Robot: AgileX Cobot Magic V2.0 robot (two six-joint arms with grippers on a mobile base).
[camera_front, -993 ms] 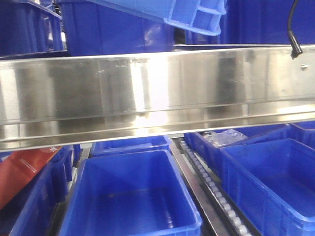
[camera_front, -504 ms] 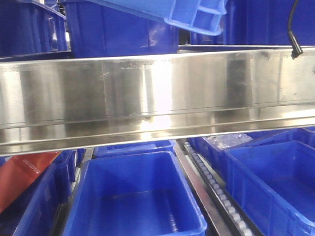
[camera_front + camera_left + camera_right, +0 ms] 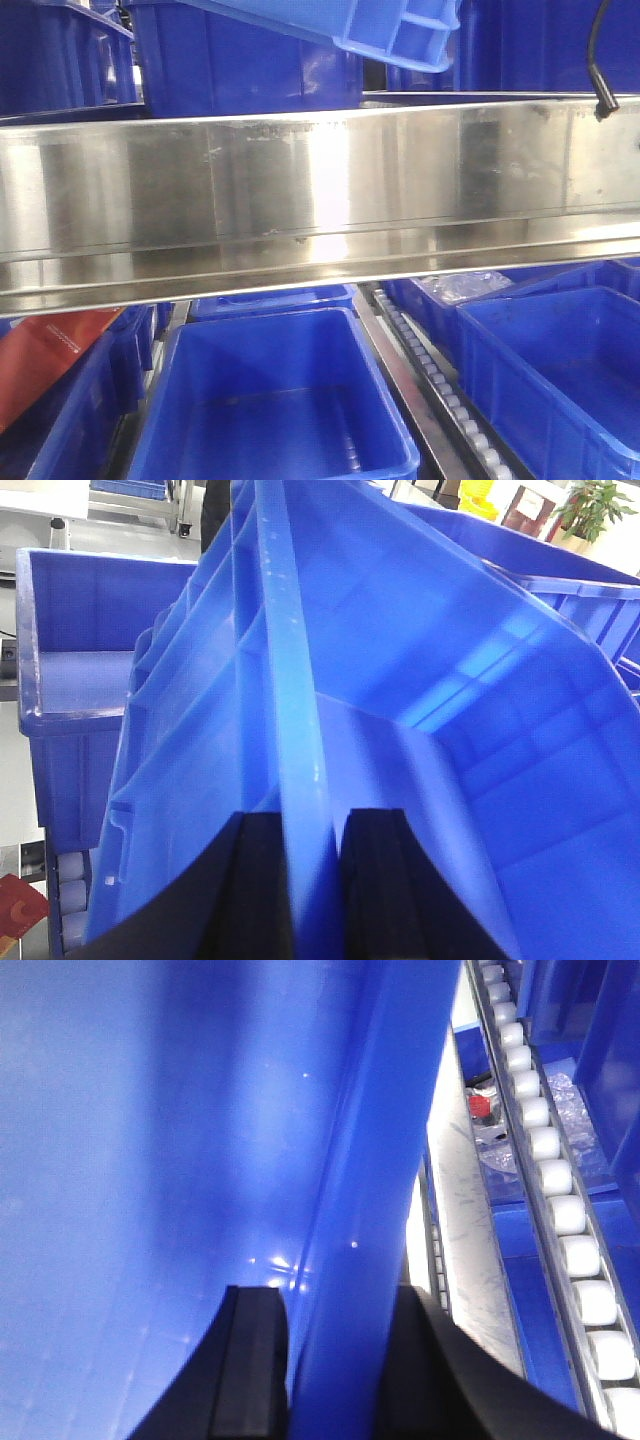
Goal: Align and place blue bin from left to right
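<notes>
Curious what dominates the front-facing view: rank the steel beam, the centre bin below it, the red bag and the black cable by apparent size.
1. Steel beam
2. Centre bin
3. Red bag, partly hidden
4. Black cable

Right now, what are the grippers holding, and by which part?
The blue bin: left gripper and right gripper each shut over its rim, one finger inside, one outside.

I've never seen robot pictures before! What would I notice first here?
Blue everywhere: the blue bin fills both wrist views, its rim pinched between the black fingers of the left gripper and the right gripper. In the front view, a wide shiny steel beam runs across the middle, with open blue crates below it.
</notes>
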